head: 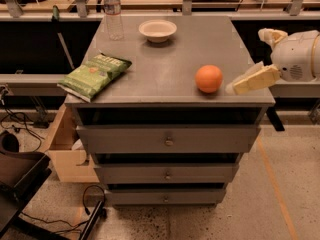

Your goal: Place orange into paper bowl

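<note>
A grey table (pixel 165 69) carries a green chip bag (pixel 95 74) at its left. The end effector (pixel 234 88) hangs at the right edge; it is spread wide. The paper bowl (pixel 157 30) sits at the back, and the orange (pixel 209 78) lies front right, just beside the end effector.

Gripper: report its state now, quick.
Gripper: wide open; it sits low over the cabinet top near the front right corner, just right of the orange, which is not in its grasp.
</note>
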Available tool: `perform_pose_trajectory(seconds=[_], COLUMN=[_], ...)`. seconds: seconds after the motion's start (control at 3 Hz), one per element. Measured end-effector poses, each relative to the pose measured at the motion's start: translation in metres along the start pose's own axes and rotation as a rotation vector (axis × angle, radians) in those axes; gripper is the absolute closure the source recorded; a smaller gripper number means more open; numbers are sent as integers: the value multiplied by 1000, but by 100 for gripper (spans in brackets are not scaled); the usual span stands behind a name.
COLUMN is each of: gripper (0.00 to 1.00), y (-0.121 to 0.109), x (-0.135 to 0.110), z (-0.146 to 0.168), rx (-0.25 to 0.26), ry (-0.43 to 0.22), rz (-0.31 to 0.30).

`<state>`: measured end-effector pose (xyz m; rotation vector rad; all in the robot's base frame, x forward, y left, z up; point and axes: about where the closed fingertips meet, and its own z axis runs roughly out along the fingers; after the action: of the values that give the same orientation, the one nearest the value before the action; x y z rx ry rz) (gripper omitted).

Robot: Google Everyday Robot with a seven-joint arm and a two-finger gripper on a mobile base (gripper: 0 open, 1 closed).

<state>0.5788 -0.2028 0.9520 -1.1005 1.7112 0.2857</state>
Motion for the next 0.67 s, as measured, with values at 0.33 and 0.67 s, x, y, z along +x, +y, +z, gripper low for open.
perform_pose_trajectory(seconds=[0.33,0.67], gripper=[0,0], y=[-3,-7], x=[9,11], z=[13,30], rx=[1,-19], ry=[-57,-107], rz=[40,56])
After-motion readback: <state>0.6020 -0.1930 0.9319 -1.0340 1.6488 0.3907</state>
